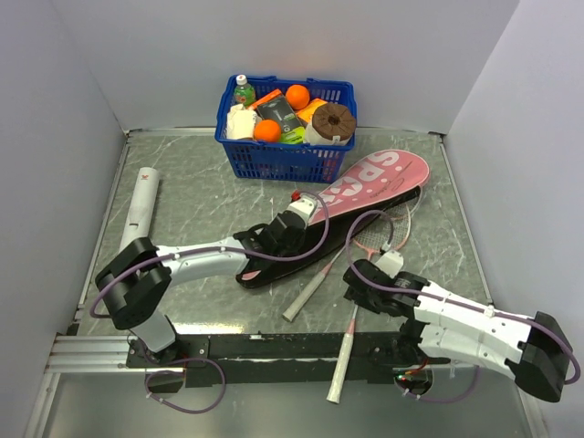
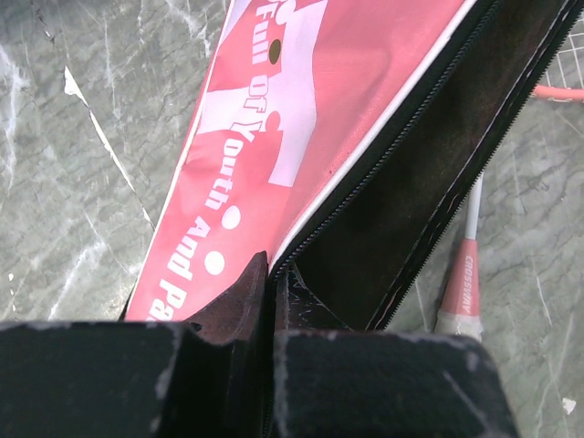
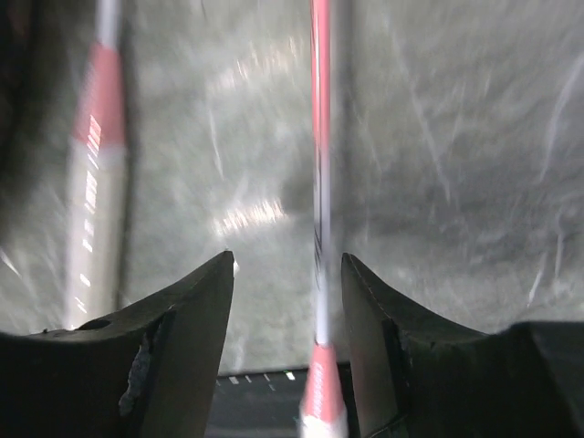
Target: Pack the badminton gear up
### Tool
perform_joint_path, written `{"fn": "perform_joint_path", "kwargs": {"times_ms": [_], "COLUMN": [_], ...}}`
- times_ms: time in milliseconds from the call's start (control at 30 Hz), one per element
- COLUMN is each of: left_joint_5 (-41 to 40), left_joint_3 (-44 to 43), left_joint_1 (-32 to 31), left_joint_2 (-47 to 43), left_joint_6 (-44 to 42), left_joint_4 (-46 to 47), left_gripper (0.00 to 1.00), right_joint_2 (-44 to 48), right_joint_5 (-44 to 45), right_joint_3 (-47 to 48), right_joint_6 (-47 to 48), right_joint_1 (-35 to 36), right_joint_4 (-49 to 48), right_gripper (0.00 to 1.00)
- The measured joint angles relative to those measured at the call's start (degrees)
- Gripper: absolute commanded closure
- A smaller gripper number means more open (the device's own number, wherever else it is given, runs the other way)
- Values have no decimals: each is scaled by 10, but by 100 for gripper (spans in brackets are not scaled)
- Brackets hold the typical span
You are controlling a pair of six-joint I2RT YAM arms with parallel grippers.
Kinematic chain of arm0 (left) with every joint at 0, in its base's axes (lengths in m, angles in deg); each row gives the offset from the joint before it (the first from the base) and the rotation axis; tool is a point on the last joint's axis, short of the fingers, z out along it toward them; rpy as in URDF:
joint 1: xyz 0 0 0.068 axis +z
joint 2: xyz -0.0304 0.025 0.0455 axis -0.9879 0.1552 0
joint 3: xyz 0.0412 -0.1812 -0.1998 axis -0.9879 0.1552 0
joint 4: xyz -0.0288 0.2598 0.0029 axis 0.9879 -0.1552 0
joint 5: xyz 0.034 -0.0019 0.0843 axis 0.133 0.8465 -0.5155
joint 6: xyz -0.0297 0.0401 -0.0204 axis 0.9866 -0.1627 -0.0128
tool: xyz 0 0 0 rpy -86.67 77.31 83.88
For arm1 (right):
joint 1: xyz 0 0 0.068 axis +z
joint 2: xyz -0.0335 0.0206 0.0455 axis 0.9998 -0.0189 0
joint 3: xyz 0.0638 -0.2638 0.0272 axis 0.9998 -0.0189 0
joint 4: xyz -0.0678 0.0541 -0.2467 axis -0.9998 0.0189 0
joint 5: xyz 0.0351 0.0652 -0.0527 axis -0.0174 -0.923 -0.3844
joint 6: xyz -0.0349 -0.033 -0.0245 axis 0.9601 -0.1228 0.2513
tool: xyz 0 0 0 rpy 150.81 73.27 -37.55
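Pink cover (image 2: 274, 137) printed "Full of Youth"; left claw (image 2: 274, 274) clamped on edge

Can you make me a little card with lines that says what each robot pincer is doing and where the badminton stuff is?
Left pincer: shut on the pink cover's open zipper edge
Right pincer: open, a racket shaft between its fingers, not gripped
Pink cover: unzipped, lying on the table
Rackets: two, handles toward the arms, heads by the cover's opening
White tube: lying at the table's left side, alone
Blue basket: at the back, full of groceries
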Motion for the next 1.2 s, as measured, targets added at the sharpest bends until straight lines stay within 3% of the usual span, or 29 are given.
{"fn": "perform_joint_path", "kwargs": {"times_ms": [300,867,967,1133,1200], "left_joint_5": [-6,-12,-15,-16,-16], "left_joint_3": [6,24,24,24,24], "left_joint_1": [-10,-10,-10,-10,-10], "left_joint_2": [-10,-12,-12,-11,-9], "left_joint_6": [0,-1,-1,-1,-2], "left_joint_4": [-2,-2,-2,-2,-2], "left_gripper": [99,99,99,99,99], "right_joint_2": [-8,-162,-184,-200,-200], "right_joint_5": [19,16,15,14,13], "right_joint_3": [7,13,17,21,21], "right_joint_6": [74,190,198,208,216], "right_joint_1": [-145,-257,-259,-260,-261], "right_joint_4": [-35,-179,-195,-212,-214], "right_gripper": [42,45,54,95,100]}}
